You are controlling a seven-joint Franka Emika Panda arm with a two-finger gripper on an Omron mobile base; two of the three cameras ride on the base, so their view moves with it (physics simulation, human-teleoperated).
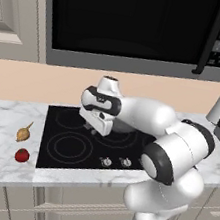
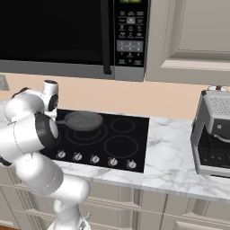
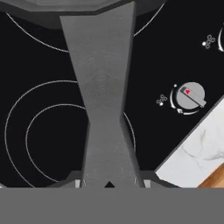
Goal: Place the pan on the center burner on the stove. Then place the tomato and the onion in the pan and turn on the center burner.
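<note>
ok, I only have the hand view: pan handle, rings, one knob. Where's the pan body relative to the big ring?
Observer: In the right base view the pan is over the center burner. I can't tell if it touches the glass.
Operator: Tomato and onion?
Observer: Both are on the marble counter left of the stove, not in the pan. The onion lies just behind the tomato.
Operator: Anything right of the stove?
Observer: A grey boxy appliance stands on the counter there, apart from the cooktop.

arm over stove, tomato, onion
</note>
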